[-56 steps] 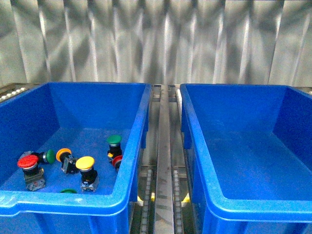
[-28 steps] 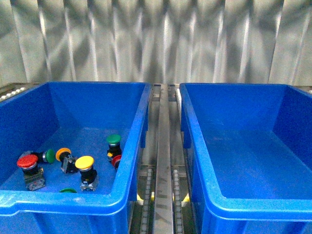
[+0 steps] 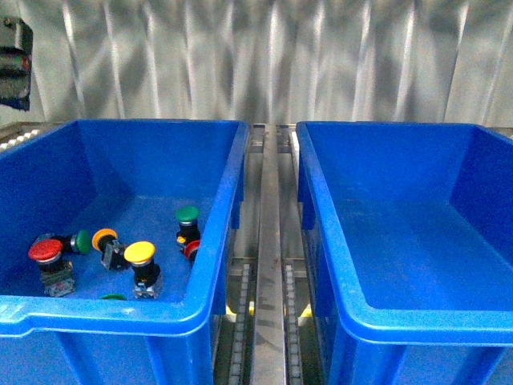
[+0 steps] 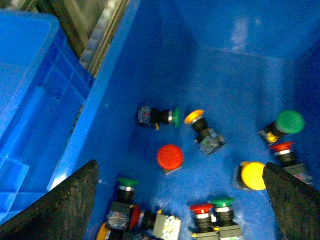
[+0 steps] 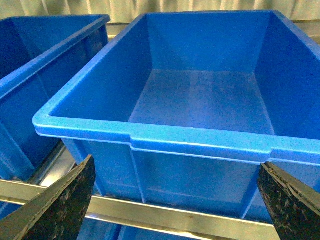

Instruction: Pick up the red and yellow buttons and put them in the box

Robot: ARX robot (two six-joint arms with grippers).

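Observation:
Several push buttons lie in the left blue bin (image 3: 120,317). The front view shows a red button (image 3: 46,250), a yellow button (image 3: 139,253), an orange-yellow one (image 3: 104,238) and another red one (image 3: 192,249) by the bin's wall. My left gripper (image 4: 179,167) hangs open high above them, with the red button (image 4: 170,156) and the yellow button (image 4: 252,175) between its fingers' lines. More red caps (image 4: 201,207) lie among green ones. My right gripper (image 5: 176,162) is open, facing the outer wall of the empty blue box (image 5: 150,132), which stands on the right (image 3: 401,329).
Green-capped switches (image 3: 187,214) (image 4: 290,121) lie mixed with the others. A metal roller rail (image 3: 268,265) runs between the two bins. A dark part of the left arm (image 3: 14,64) shows at the upper left. A corrugated metal wall (image 3: 272,56) stands behind.
A dark part of the left arm has come into the front view's upper left corner. The view has shifted, so the bins sit slightly higher. The buttons have not moved.

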